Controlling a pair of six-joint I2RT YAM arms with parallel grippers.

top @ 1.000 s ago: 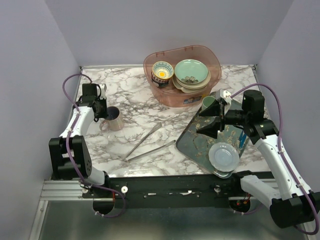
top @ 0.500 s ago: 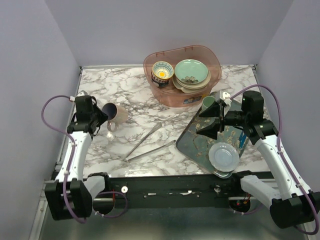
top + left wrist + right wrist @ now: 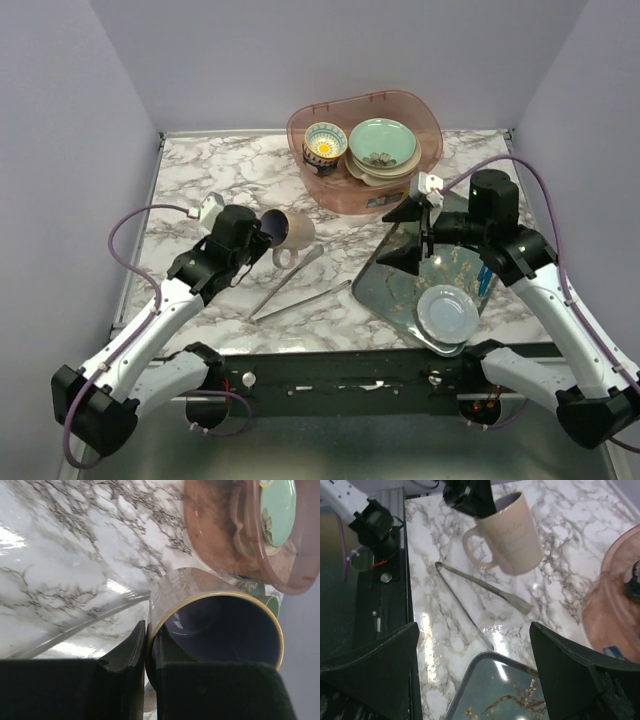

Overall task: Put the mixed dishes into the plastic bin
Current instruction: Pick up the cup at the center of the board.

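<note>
My left gripper [image 3: 262, 232] is shut on the rim of the pale lilac mug [image 3: 288, 230], one finger inside and one outside, and holds it tipped on its side above the table, left of the pink plastic bin [image 3: 365, 150]. In the left wrist view the mug [image 3: 215, 625] fills the frame below the bin [image 3: 220, 540]. The bin holds a navy-and-yellow bowl [image 3: 325, 145] and a mint-green plate [image 3: 382, 143] on stacked dishes. My right gripper [image 3: 405, 236] is open and empty over the left edge of the floral tray [image 3: 395, 290]. A pale plate [image 3: 447, 312] lies on the tray.
Long metal tongs [image 3: 295, 285] lie on the marble between the arms, below the mug, and also show in the right wrist view [image 3: 480, 587]. The tray [image 3: 505, 690] sits at the front right. Blue-handled items [image 3: 484, 275] lie on its right side.
My left arm has swung right from the table's left edge, carrying the mug toward the bin. My right gripper has shifted a little left and stays open.
</note>
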